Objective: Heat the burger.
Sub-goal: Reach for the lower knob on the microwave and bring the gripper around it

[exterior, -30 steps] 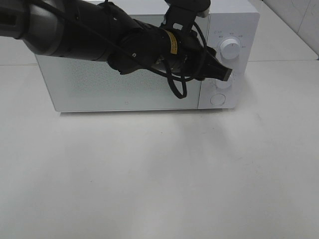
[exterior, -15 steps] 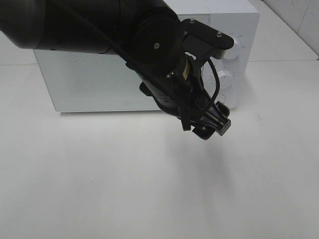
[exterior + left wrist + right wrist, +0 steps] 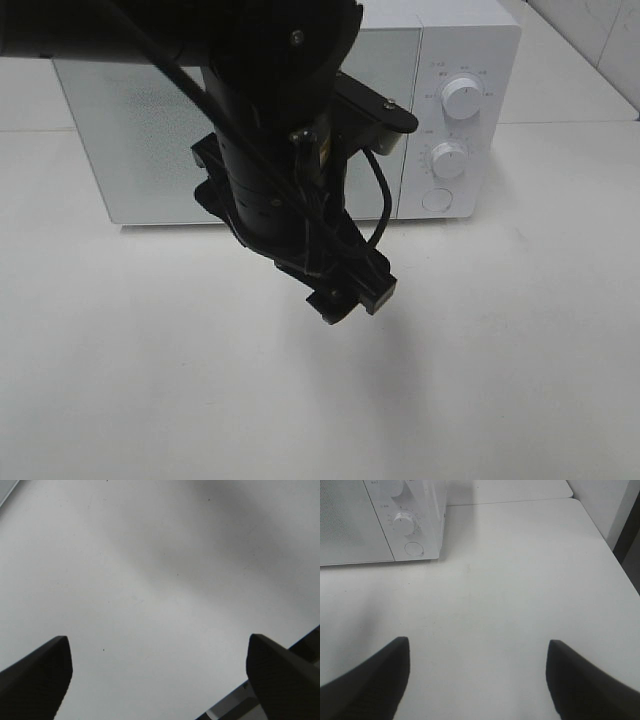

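Presumably late | burger: not seen in any view, judged shut inside microwave [image 3: 455, 60], unconfirmed | door [image 3: 130, 140] closed | left jaws: released, empty, above counter [image 3: 520, 380] | right jaws: released, empty | remaining: whether dials [image 3: 449, 160] are set cannot be told; retrieval judged outstanding

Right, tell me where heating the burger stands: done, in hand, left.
Done, apparently: the microwave door is shut and no burger shows outside; whether it sits inside is hidden. In hand: the left gripper, open and empty, has pulled away from the lower dial over the table. The right gripper hangs open, empty. Left: likely only waiting, then retrieval.
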{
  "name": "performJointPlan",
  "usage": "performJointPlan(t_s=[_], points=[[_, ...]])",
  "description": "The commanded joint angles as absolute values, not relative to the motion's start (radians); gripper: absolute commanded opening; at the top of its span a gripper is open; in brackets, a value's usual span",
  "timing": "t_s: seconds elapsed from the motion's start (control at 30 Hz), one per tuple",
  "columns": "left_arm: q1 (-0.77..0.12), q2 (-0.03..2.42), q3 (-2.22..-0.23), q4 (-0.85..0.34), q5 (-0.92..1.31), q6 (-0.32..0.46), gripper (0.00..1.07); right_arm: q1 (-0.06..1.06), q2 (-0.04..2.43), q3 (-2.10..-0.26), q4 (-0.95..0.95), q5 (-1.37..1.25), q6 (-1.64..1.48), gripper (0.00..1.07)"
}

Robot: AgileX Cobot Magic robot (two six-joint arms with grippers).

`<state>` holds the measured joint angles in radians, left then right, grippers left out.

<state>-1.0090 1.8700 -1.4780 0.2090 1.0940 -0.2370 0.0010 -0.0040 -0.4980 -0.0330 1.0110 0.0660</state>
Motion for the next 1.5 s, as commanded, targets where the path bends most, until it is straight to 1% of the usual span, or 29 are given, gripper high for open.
performJointPlan(t_s=[0.03, 0.13, 0.3, 0.33, 0.4, 0.43, 0.5, 0.53, 0.6, 0.63, 0.7, 0.73, 0.77, 0.8, 0.83, 0.9, 0.93, 1.0, 1.03, 1.07, 1.1, 1.13, 1.17, 1.2, 1.23, 1.27, 1.33, 1.4, 1.5], points=[[-1.010, 1.847, -1.484, 0.199, 1.136, -0.240, 0.89, 0.000, -0.032, -0.497, -0.034, 1.004, 0.069, 0.75], [-0.998, 1.829, -1.484, 0.185, 1.178, -0.239, 0.89, 0.000, -0.032, -0.497, -0.034, 1.004, 0.069, 0.75], [-0.925, 1.774, -1.480, 0.178, 1.228, -0.238, 0.89, 0.002, -0.032, -0.497, -0.034, 1.004, 0.069, 0.75], [-0.925, 1.774, -1.480, 0.178, 1.228, -0.238, 0.89, 0.002, -0.032, -0.497, -0.034, 1.004, 0.069, 0.75], [-0.871, 1.738, -1.480, 0.172, 1.252, -0.238, 0.89, 0.002, -0.032, -0.497, -0.034, 1.004, 0.069, 0.75], [-0.871, 1.738, -1.480, 0.172, 1.252, -0.238, 0.89, 0.002, -0.032, -0.497, -0.034, 1.004, 0.069, 0.75], [-0.806, 1.703, -1.479, 0.170, 1.278, -0.236, 0.89, 0.002, -0.032, -0.497, -0.034, 1.004, 0.069, 0.75], [-0.806, 1.703, -1.479, 0.170, 1.278, -0.236, 0.89, 0.002, -0.032, -0.497, -0.034, 1.004, 0.069, 0.75], [-0.736, 1.659, -1.467, 0.159, 1.278, -0.227, 0.89, 0.002, -0.032, -0.497, -0.034, 1.004, 0.069, 0.75], [-0.736, 1.659, -1.467, 0.159, 1.278, -0.227, 0.89, 0.002, -0.032, -0.497, -0.034, 1.004, 0.069, 0.75], [-0.662, 1.611, -1.442, 0.132, 1.278, -0.206, 0.89, 0.002, -0.032, -0.497, -0.034, 1.004, 0.069, 0.75], [-0.662, 1.611, -1.442, 0.132, 1.278, -0.206, 0.89, 0.002, -0.032, -0.497, -0.034, 1.004, 0.069, 0.75], [-0.609, 1.574, -1.416, 0.114, 1.278, -0.188, 0.89, 0.002, -0.032, -0.497, -0.034, 1.004, 0.069, 0.75], [-0.583, 1.555, -1.401, 0.107, 1.278, -0.183, 0.89, 0.002, -0.032, -0.497, -0.034, 1.004, 0.069, 0.75], [-0.583, 1.555, -1.401, 0.107, 1.278, -0.183, 0.89, 0.002, -0.032, -0.497, -0.034, 1.004, 0.069, 0.75], [-0.509, 1.494, -1.346, 0.096, 1.278, -0.166, 0.89, 0.002, -0.032, -0.497, -0.034, 1.004, 0.069, 0.75], [-0.509, 1.494, -1.346, 0.096, 1.278, -0.166, 0.89, 0.002, -0.032, -0.497, -0.034, 1.004, 0.069, 0.75], [-0.424, 1.430, -1.288, 0.080, 1.270, -0.166, 0.89, 0.002, -0.032, -0.497, -0.034, 1.004, 0.069, 0.75], [-0.424, 1.430, -1.288, 0.080, 1.270, -0.166, 0.89, 0.002, -0.032, -0.497, -0.034, 1.004, 0.069, 0.75], [-0.358, 1.377, -1.240, 0.053, 1.247, -0.157, 0.89, 0.002, -0.032, -0.497, -0.034, 1.004, 0.069, 0.75], [-0.331, 1.349, -1.219, 0.033, 1.233, -0.143, 0.89, 0.002, -0.032, -0.497, -0.034, 1.004, 0.069, 0.75], [-0.331, 1.349, -1.219, 0.033, 1.233, -0.143, 0.89, 0.002, -0.032, -0.497, -0.034, 1.004, 0.069, 0.75], [-0.275, 1.299, -1.168, -0.007, 1.199, -0.114, 0.89, 0.002, -0.032, -0.497, -0.034, 1.004, 0.069, 0.75], [-0.246, 1.272, -1.139, -0.027, 1.184, -0.099, 0.89, 0.002, -0.032, -0.497, -0.034, 1.004, 0.069, 0.75], [-0.246, 1.272, -1.139, -0.027, 1.184, -0.099, 0.89, 0.002, -0.032, -0.497, -0.034, 1.004, 0.069, 0.75], [-0.202, 1.223, -1.072, -0.055, 1.158, -0.075, 0.89, 0.002, -0.032, -0.497, -0.034, 1.004, 0.069, 0.75], [-0.184, 1.194, -1.037, -0.062, 1.147, -0.067, 0.89, 0.002, -0.032, -0.497, -0.034, 1.004, 0.069, 0.75], [-0.143, 1.076, -0.905, -0.063, 1.107, -0.061, 0.89, 0.002, -0.032, -0.497, -0.034, 1.004, 0.069, 0.75], [-0.133, 1.019, -0.839, -0.063, 1.083, -0.061, 0.89, 0.002, -0.032, -0.497, -0.034, 1.004, 0.069, 0.75]])
